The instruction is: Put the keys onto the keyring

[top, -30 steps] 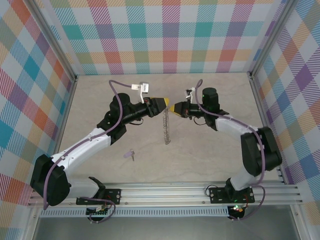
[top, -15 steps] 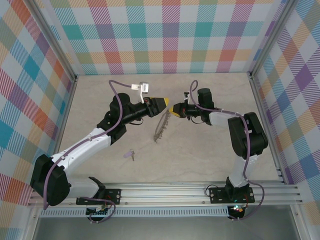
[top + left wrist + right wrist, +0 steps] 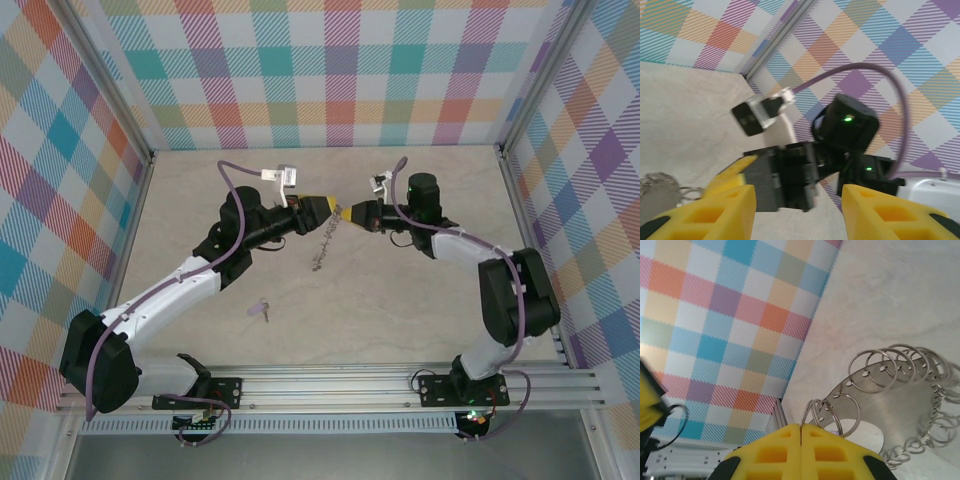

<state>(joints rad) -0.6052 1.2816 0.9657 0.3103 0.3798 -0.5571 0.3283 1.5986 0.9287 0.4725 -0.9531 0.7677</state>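
Drawn up shorter since a second ago: keyring [image 3: 322, 245], then hanging long and straight, now bunched and slanting down to the left. Swung back out to the right since half a second ago: elbow of the right arm [image 3: 515, 295].

Seen from above, pinched at its top end by the right claw [image 3: 346, 213], tips pressed fully together. Hangs just below both claws, lower end over the desk [image 3: 420, 310]; cannot tell whether touching it.

From the right wrist, closed yellow tips of the right claw [image 3: 801, 429] clamped on one small wire ring at the edge of the keyring [image 3: 900, 405]. Shows there as a curved grey metal strip with many wire loops along both edges, arcing away to the right of the tips.

Left claw [image 3: 328, 208] tip to tip with the right one, just beside the top of the keyring. From the left wrist, left claw [image 3: 797, 197] parted, nothing gripped between its tips. Keyring [image 3: 657, 182] low at the left, outside the left fingertip.

Key [image 3: 264, 310] flat on the desk, well apart from both claws, near the left forearm.
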